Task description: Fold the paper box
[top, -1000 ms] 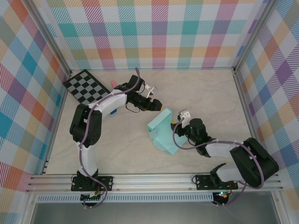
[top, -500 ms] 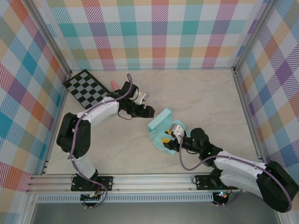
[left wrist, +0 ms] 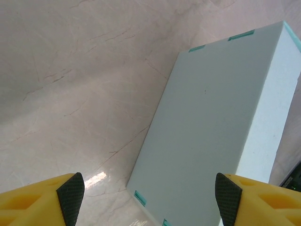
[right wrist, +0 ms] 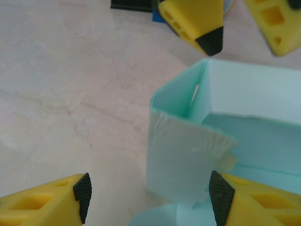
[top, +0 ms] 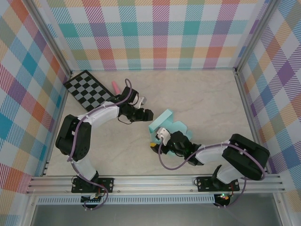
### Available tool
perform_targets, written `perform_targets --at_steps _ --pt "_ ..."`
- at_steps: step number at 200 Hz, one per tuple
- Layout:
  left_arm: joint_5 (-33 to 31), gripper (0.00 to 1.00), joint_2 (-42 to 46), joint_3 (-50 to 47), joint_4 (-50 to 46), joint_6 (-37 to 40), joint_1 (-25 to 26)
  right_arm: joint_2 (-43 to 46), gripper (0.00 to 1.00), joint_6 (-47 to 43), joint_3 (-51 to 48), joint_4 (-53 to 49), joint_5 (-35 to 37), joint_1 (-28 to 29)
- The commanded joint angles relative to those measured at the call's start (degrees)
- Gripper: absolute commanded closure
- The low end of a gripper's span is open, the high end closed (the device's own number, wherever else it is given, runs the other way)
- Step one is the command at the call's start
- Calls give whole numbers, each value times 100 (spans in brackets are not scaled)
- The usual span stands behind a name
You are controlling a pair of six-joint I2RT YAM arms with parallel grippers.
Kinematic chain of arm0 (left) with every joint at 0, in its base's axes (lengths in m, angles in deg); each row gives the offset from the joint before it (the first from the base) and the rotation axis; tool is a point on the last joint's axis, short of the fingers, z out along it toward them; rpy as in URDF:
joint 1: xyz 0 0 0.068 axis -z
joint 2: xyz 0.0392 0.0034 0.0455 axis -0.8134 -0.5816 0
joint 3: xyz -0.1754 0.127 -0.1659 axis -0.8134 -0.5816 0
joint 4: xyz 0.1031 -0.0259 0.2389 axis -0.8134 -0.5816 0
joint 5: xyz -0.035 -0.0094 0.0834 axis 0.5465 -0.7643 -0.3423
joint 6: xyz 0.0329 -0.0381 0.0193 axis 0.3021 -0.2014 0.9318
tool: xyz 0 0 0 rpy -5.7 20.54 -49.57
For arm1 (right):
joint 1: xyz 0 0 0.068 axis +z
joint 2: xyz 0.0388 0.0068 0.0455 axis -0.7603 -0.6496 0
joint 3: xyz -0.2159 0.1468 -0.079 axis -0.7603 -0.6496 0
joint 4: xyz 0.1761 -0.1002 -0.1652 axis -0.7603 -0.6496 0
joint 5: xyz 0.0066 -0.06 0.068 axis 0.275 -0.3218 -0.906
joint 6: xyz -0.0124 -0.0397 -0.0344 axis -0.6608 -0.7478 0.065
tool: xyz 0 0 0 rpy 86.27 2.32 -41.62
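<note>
The paper box sits near the middle of the table, a little toward the near edge. It looks about as open as a second ago. Then a flat panel spread toward the arms' bases; now the card still lies partly open.

The right gripper has changed most. Half a second ago it sat at the box's near right side with its arm stretched out low. Now the arm is bent back and the gripper lies at the box's near left corner. In the right wrist view the right gripper has its fingers wide apart. A creased flap of the box stands between them, with bare table left of it, and nothing is clamped.

The left gripper has hardly moved in the last half second and sits just beside the box's far left corner. A second ago it was farther along that edge. From its own camera the left gripper is also spread and empty, and the box's smooth top face lies ahead of it.

A checkerboard rests in the far left corner, where it was before.
</note>
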Motion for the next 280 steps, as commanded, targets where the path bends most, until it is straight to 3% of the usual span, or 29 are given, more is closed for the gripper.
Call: perform_targets --at_steps 1,114,160,183,203,253,280 --pt "-58 24 125 85 169 -112 31 -248 30 341 175 735 1197 160" --pt "120 25 -66 203 347 -41 55 -1245 31 500 923 772 2185 174" --pt "2 25 -336 380 506 -96 118 -1232 32 435 867 924 2059 186" --pt "-49 25 -473 570 490 -36 136 -876 32 384 535 1029 1607 215" --pt "-238 24 -296 482 489 16 128 -346 31 213 515 82 1235 209" --pt "-419 23 228 278 421 -20 47 217 31 439 482 -529 1131 197" --pt "-465 20 363 478 244 797 67 1720 27 1070 397 -2398 871 -219"
